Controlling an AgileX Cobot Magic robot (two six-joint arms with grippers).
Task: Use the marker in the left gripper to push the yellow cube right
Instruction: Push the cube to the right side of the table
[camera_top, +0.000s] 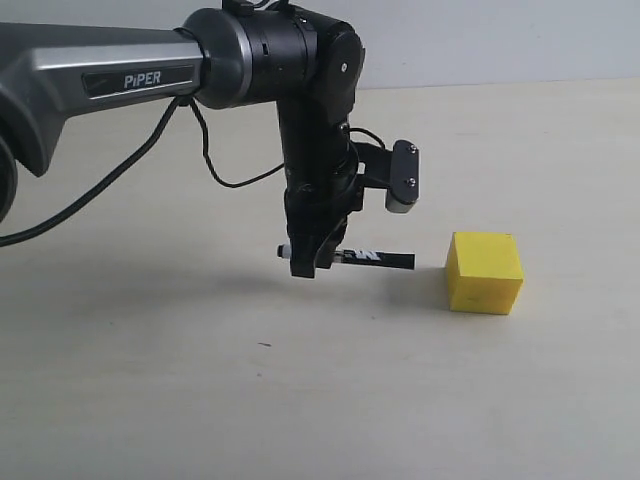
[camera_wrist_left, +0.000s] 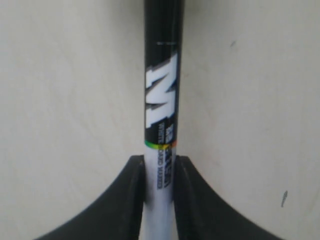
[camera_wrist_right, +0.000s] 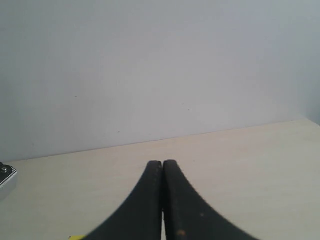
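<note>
My left gripper hangs just above the table, shut on the marker, which lies level and points right. The marker's black tip ends a short gap left of the yellow cube, which sits on the table at the right. In the left wrist view the two black fingers clamp the white barrel of the marker, whose black printed part runs out ahead. The cube is out of that view. My right gripper is shut with nothing in it, over bare table.
The pale table stretches all round, with its far edge meeting a grey wall. A black cable loops under the left arm. A yellow scrap and a silver corner show at the right wrist view's edge.
</note>
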